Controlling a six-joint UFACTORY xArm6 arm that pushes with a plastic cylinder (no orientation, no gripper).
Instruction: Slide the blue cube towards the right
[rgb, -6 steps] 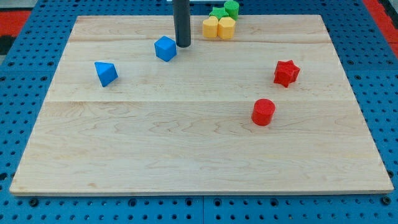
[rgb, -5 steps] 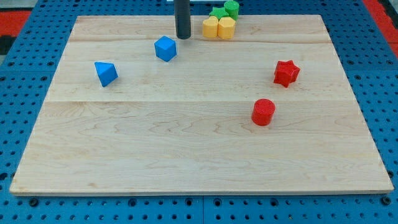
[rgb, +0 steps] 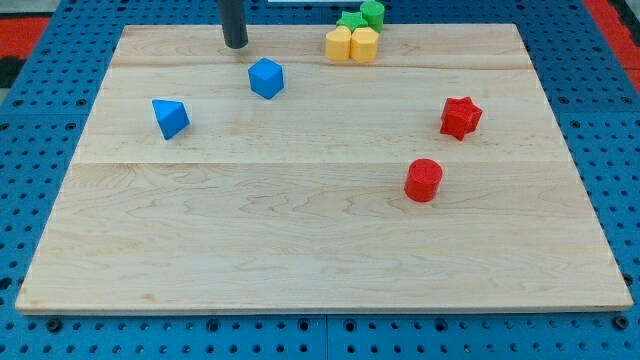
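The blue cube (rgb: 266, 77) sits on the wooden board (rgb: 300, 240) near the view's top, left of centre. My tip (rgb: 235, 45) is up and to the left of the cube, apart from it, close to the board's top edge. A second blue block, a wedge-like shape (rgb: 170, 118), lies further left and lower.
Two yellow blocks (rgb: 352, 44) stand side by side at the top, with two green blocks (rgb: 362, 15) just behind them. A red star-shaped block (rgb: 460, 117) is at the right. A red cylinder (rgb: 423, 180) lies below it, nearer the middle.
My tip has moved toward the board's top edge and then left, from just right of the blue cube to its upper left. No block has moved.
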